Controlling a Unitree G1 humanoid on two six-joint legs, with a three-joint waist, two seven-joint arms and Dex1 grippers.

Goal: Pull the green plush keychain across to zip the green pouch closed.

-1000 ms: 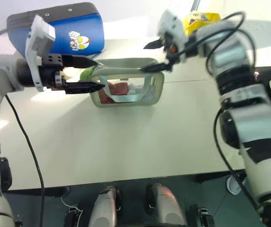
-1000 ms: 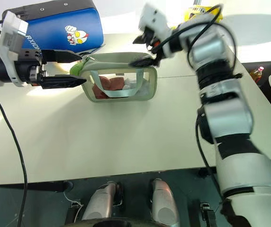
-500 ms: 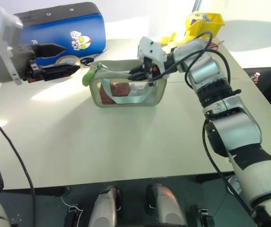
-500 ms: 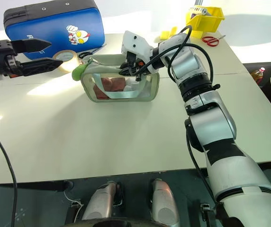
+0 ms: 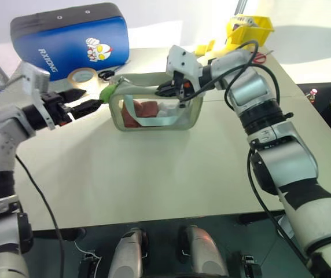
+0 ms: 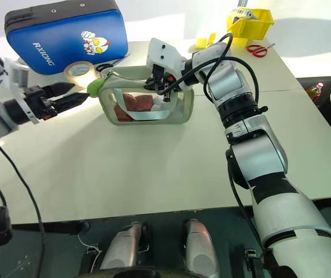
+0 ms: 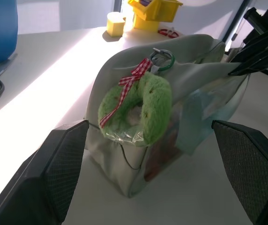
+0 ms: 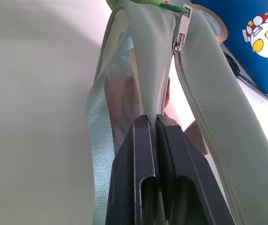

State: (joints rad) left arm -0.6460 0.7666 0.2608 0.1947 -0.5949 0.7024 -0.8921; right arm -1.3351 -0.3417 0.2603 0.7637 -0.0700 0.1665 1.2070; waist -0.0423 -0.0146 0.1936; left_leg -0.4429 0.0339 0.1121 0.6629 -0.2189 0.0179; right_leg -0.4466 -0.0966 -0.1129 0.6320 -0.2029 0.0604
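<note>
- Pale cream table (image 6: 154, 174), bright light falling across its far side.
- green pouch (image 6: 148, 107) stands upright mid-table on the far half, clear window facing the camera, red contents visible inside; the zipper along its top is open.
- green plush keychain (image 7: 136, 110) hangs at the pouch's left end on a ring at the zipper pull, a red-and-white checked ribbon tied on it.
- right gripper (image 6: 157, 87) is at the top of the pouch, right of the middle; fingers (image 8: 145, 154) pressed together, pinching the near edge of the fabric beside the zipper.
- left gripper (image 6: 67, 95) sits level, just left of the keychain, pointing at it; fingers spread wide, not touching it. In the left wrist view the plush sits between the two pads (image 7: 61, 159).
- Blue padded case (image 6: 64, 32) with cartoon print behind the pouch at the far left.
- Tape roll (image 6: 80, 71) and black scissors (image 6: 112, 62) in front of the case.
- Yellow bin (image 6: 249, 20) and red scissors (image 6: 258, 49) at the far right.
</note>
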